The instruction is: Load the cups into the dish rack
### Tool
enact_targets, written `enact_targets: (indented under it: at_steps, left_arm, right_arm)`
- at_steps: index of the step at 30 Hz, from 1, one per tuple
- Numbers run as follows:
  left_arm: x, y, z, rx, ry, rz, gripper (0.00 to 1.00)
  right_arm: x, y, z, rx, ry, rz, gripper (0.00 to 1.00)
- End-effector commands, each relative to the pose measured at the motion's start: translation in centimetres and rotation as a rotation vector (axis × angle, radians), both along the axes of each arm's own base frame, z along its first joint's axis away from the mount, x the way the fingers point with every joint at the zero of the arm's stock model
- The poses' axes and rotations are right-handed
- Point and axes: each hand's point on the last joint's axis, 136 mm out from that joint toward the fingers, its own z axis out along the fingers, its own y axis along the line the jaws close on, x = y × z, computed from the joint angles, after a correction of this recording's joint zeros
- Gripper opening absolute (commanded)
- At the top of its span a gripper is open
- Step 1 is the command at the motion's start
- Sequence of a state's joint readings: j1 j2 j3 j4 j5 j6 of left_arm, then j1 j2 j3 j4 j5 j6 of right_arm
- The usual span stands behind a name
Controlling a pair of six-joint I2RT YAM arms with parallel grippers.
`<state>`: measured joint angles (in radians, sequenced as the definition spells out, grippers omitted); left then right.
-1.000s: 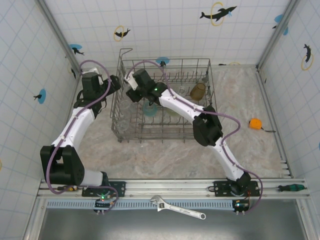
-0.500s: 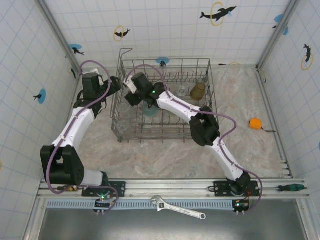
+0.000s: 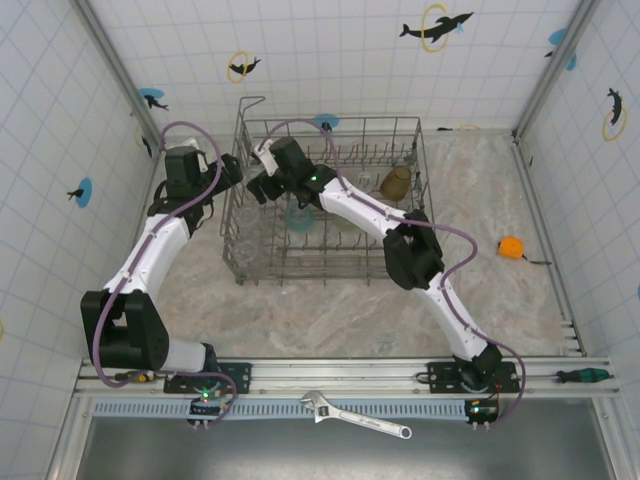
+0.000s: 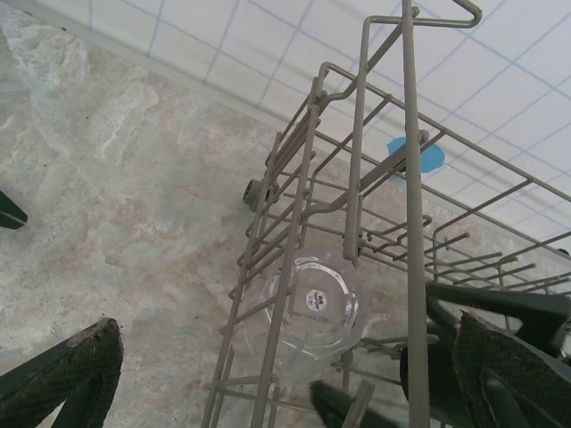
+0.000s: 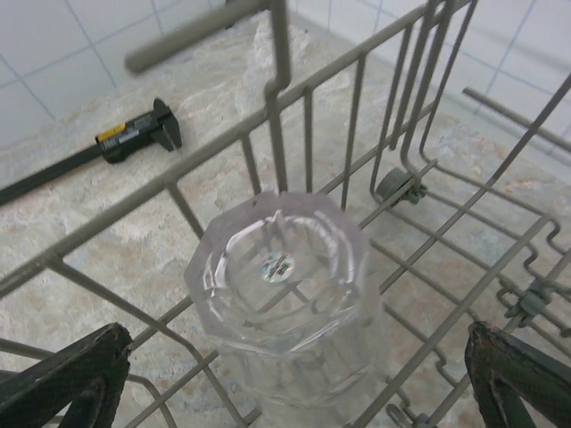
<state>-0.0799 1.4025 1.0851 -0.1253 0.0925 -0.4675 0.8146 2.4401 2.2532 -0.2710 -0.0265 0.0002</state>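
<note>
White tiled walls [image 3: 330,50] with dolphin stickers enclose a marbled table [image 3: 300,320]. An orange object [image 3: 511,247] lies on the table to the right, well apart from the rack [image 3: 370,121]. A wrench [image 3: 355,415] and a screwdriver [image 3: 580,376] rest on the near rail. In the right wrist view, a caliper [image 5: 134,138] lies on the table outside the rack wall.

The rack stands at the centre rear of the table. It holds an amber tumbler [image 3: 396,182] near its right wall and a teal cup [image 3: 300,215] near the middle. The right arm crosses above the rack interior and covers part of it.

A clear glass [image 5: 281,285] sits base-up inside the rack, in the left rear corner beside the raised wire loop. Rack wires run close along its side.

The right tool [image 3: 258,185] hangs directly over this glass. Its fingers [image 5: 62,374] are spread wide, one on each side, and do not touch the glass.

The left tool [image 3: 228,170] is outside the rack, just beside its left wall. Its fingers are spread and grip nothing. Its camera sees the glass [image 4: 308,308] through the wires.
</note>
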Motion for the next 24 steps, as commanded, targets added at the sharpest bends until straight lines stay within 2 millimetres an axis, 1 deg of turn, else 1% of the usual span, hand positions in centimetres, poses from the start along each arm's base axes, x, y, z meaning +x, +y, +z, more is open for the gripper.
enact_targets:
  at_steps: [1, 2, 3, 4, 5, 8, 12, 14, 15, 17, 20, 21, 23, 24]
  left_arm:
    - [0.5, 1.2, 1.0, 0.008, -0.015, 0.030, 0.97]
    - [0.5, 1.5, 1.1, -0.004, -0.016, 0.042, 0.97]
    - [0.5, 2.0, 1.3, -0.011, -0.019, 0.058, 0.98]
    - [0.5, 2.4, 1.4, -0.014, -0.024, 0.072, 0.98]
    - [0.4, 2.6, 1.6, -0.016, -0.029, 0.084, 0.98]
    - [0.2, 3.9, 1.9, -0.020, -0.042, 0.137, 0.98]
    - [-0.4, 6.1, 1.8, -0.021, -0.056, 0.212, 0.97]
    - [-0.8, 7.0, 2.0, -0.053, -0.071, 0.239, 0.98]
    - [-0.8, 7.0, 2.3, -0.081, -0.088, 0.233, 0.98]
    - [-0.9, 6.5, 3.4, -0.126, -0.132, 0.203, 0.98]
    - [-1.0, 5.6, 4.7, -0.166, -0.184, 0.160, 0.98]
    - [-1.0, 5.8, 4.7, -0.161, -0.186, 0.168, 0.98]
    - [-1.3, 6.7, 4.0, -0.123, -0.164, 0.204, 0.98]
    - [-1.4, 7.2, 3.6, -0.091, -0.151, 0.221, 0.98]
  right_arm:
    - [0.2, -1.4, 12.2, 0.185, -0.128, -0.020, 1.00]
    - [0.3, -1.8, 12.4, 0.181, -0.127, -0.024, 1.00]
    - [0.1, -2.7, 14.4, 0.198, -0.144, -0.031, 1.00]
    - [0.0, -3.6, 15.5, 0.204, -0.154, -0.037, 1.00]
    - [-0.1, -4.2, 16.0, 0.206, -0.158, -0.042, 1.00]
    - [-0.3, -6.8, 17.7, 0.205, -0.180, -0.076, 1.00]
    - [-0.9, -11.1, 19.4, 0.199, -0.204, -0.133, 1.00]
    - [-1.1, -13.5, 19.9, 0.210, -0.209, -0.158, 1.00]
    - [-1.2, -14.8, 20.1, 0.221, -0.207, -0.174, 1.00]
    - [-1.4, -17.7, 20.8, 0.259, -0.203, -0.206, 1.00]
    - [-1.5, -22.1, 21.0, 0.287, -0.197, -0.276, 1.00]
    - [-1.6, -23.7, 20.9, 0.294, -0.193, -0.301, 1.00]
    - [-2.0, -26.6, 20.3, 0.313, -0.178, -0.338, 1.00]
    - [-2.0, -28.5, 19.8, 0.328, -0.167, -0.370, 1.00]
